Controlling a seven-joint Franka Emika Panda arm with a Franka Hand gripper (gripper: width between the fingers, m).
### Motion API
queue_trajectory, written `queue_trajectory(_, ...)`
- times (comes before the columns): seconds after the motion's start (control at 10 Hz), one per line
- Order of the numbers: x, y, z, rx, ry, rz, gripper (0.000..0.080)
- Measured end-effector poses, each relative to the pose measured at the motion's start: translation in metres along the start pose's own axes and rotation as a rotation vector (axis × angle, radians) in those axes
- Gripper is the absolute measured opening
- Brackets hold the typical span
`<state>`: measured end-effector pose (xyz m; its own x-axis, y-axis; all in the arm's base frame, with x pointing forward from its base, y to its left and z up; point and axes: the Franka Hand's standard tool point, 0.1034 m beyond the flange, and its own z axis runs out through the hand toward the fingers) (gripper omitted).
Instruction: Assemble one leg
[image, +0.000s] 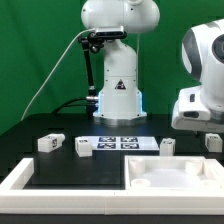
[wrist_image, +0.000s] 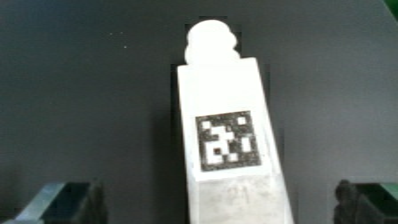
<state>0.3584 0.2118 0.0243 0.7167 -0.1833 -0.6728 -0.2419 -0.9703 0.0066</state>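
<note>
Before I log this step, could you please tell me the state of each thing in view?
Gripper: open, one finger on each side of a leg, touching nothing.
Leg under the gripper: lying flat, tag up, not held.
Leg at the exterior view's far left: loose on the table.
Leg beside it: loose on the table.
Panel: lying flat, no leg visibly fitted.

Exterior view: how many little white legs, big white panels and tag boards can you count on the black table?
legs: 4
large panel: 1
marker board: 1
Total: 6
</note>
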Motion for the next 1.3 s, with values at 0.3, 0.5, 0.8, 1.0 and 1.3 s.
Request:
queue_trajectory(0.3, -0.008, -0.002, 0.011, -0.010, -0.020, -0.027, 0.0649)
queue_trajectory(0.5, -0.008, 0.005, 0.017, -0.010, -0.046, -0.068, 0.0649)
queue_trajectory(0.8, -0.003, 0.014, 0.027, -0.011, -0.126, -0.069, 0.0649)
queue_trajectory(1.0, -0.003, 0.010, 0.029, -0.011, -0.120, -0.067, 0.0649)
queue_trajectory(1.3, -0.002, 0.010, 0.028, -0.010, -0.115, -0.045, 0.0388)
